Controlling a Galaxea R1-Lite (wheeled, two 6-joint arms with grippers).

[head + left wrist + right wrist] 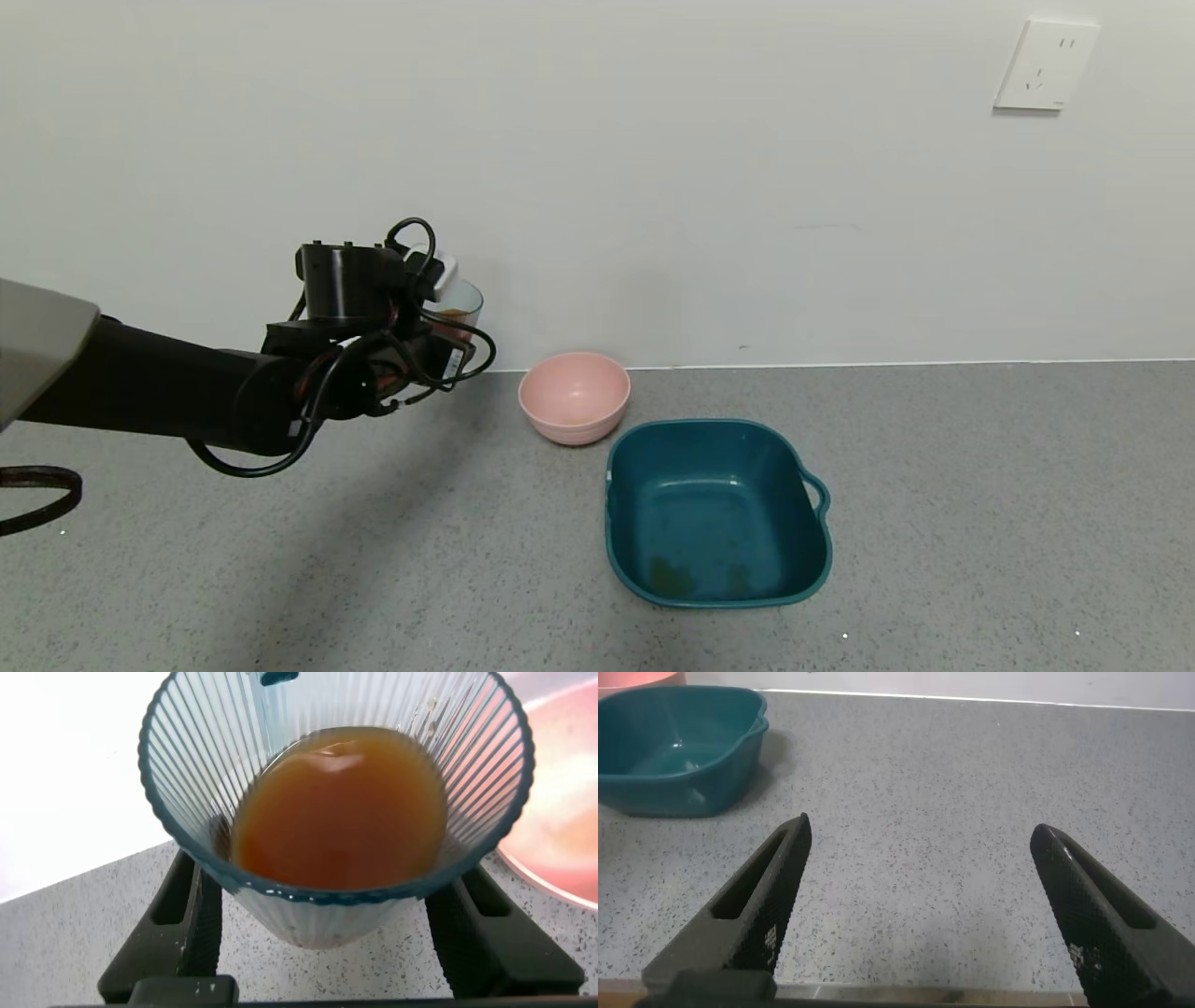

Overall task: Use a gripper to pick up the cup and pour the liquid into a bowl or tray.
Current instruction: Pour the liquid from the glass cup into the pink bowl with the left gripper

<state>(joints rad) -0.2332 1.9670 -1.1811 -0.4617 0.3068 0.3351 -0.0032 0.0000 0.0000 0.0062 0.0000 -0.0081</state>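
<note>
My left gripper is shut on the cup, a ribbed translucent blue-grey tumbler, and holds it upright in the air above the table, to the left of the pink bowl. In the left wrist view the cup sits between the two black fingers and holds reddish-brown liquid. The pink bowl's edge shows beyond the cup. My right gripper is open and empty over bare table; it does not show in the head view.
A square teal tub with a handle stands just in front and to the right of the pink bowl; it also shows in the right wrist view. A white wall with a socket runs close behind the grey speckled table.
</note>
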